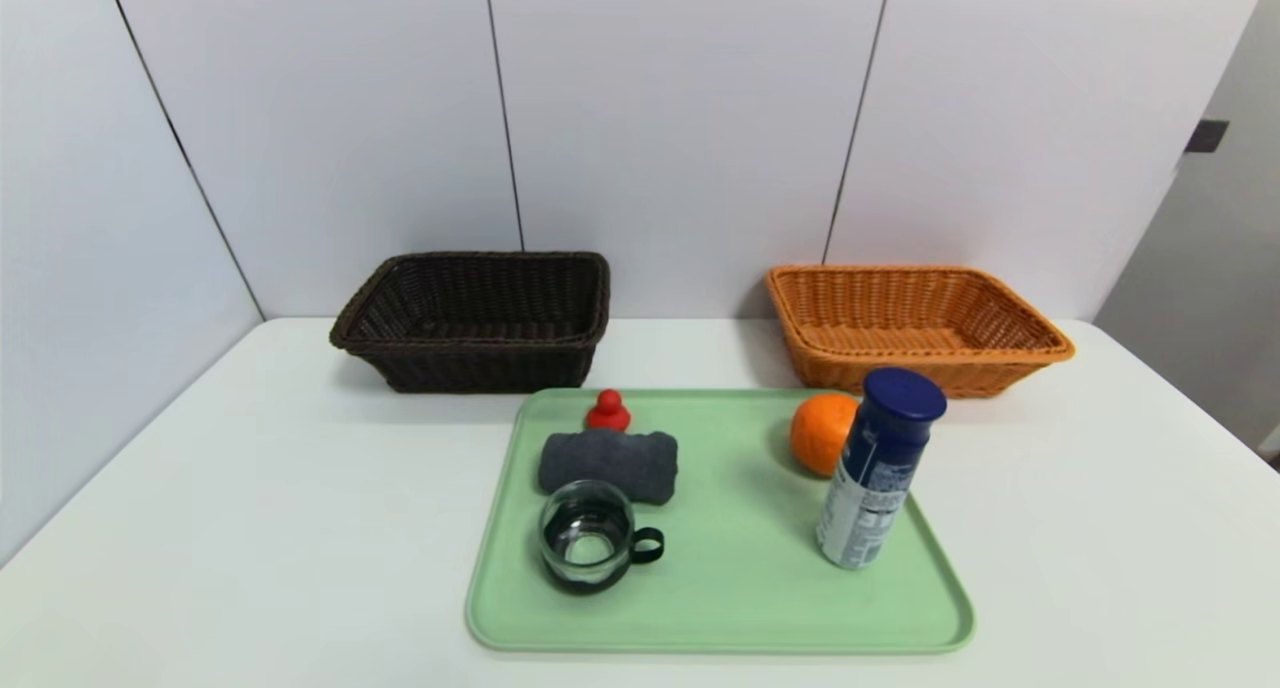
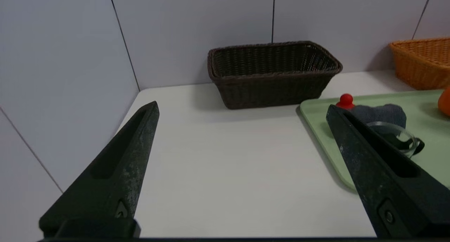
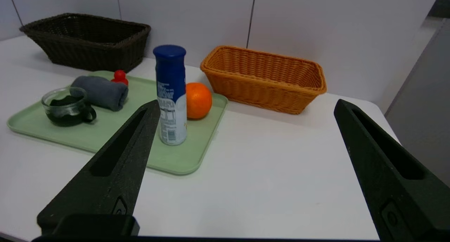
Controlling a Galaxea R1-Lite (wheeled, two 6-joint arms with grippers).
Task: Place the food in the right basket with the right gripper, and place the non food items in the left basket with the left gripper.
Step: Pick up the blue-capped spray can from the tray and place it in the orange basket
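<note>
Right claw (image 3: 247, 103), spread wide at the table's near side, should straddle the far-right orange (image 1: 820, 434), sparing the can (image 1: 868, 498).

In the head view, the blue-capped can (image 1: 872, 478) is hiding part of the orange (image 1: 822, 434), and the rolled cloth (image 1: 610, 465) is covering the red thing's base (image 1: 608, 420)

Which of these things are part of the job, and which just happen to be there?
Part of the job:
- orange
- blue-capped canister
- red object
- grey rolled cloth
- glass cup
- dark basket
- orange basket

Just there:
- green tray, merely holding the items
- white table
</note>
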